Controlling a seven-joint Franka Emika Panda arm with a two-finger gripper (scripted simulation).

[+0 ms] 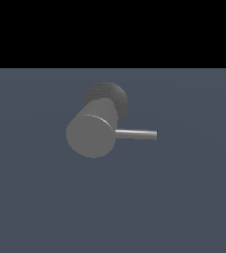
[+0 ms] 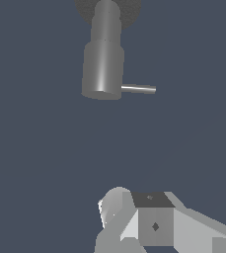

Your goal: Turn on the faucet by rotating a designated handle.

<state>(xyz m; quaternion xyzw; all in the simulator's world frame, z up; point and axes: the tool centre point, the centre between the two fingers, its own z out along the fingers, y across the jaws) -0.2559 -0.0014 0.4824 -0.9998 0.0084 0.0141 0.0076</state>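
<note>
A blue-grey floor fills the exterior view below a black band along the top. In the centre of that view sits the faucet, its flat round face turned toward the camera and its dark base behind it, toward upper centre. The handle projects level from the body toward the exterior view's right, with its long axis running across the frame.

In the wrist view the faucet is at upper centre, while parts of the robot occupy the lower centre-right. The gripper itself cannot be made out, so I cannot tell whether its jaws are apart or together. A wide stretch of bare floor lies between them. The approach has to close that gap and reach the handle from the side, near its free tip.
</note>
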